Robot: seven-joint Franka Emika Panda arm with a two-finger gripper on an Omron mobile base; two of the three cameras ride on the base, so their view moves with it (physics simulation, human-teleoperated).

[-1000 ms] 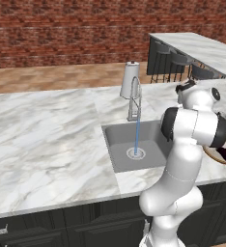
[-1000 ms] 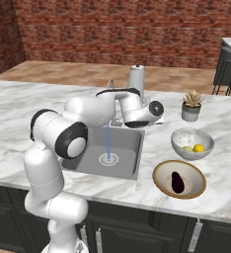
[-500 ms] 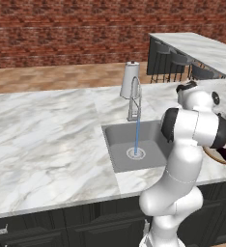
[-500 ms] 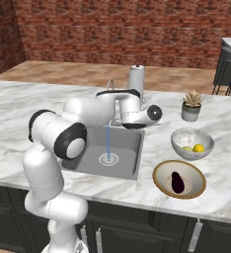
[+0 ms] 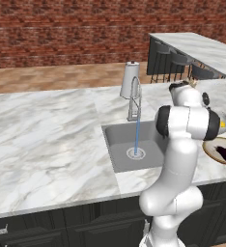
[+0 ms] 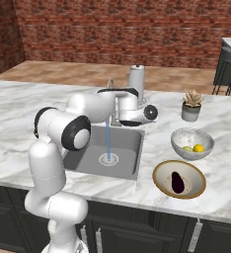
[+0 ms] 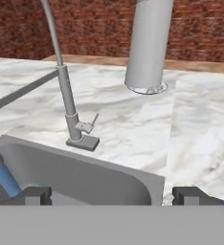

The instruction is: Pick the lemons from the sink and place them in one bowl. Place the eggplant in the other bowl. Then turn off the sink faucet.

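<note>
Water runs from the faucet (image 7: 68,103) (image 5: 134,99) into the sink (image 6: 125,143) (image 5: 117,144). In the hand view its side lever (image 7: 92,121) sticks out just above its base, ahead and slightly left. My gripper (image 7: 112,194) (image 6: 118,109) hovers over the sink's back right corner, open, with nothing between its fingertips (image 7: 35,194). Two lemons (image 6: 198,147) lie in the speckled grey-white bowl (image 6: 179,138). The eggplant (image 6: 177,181) (image 5: 225,153) lies in the shallow tan-rimmed bowl (image 6: 159,173).
A pale tapered cylinder (image 7: 147,45) (image 6: 136,79) stands on the marble counter (image 5: 47,135) just behind the faucet. A small potted plant (image 6: 191,106) sits behind the bowls. Dark bar stools (image 5: 175,62) stand by the far counter.
The hand has edged slightly toward the faucet. Its jaws stay open, and the water keeps running.
</note>
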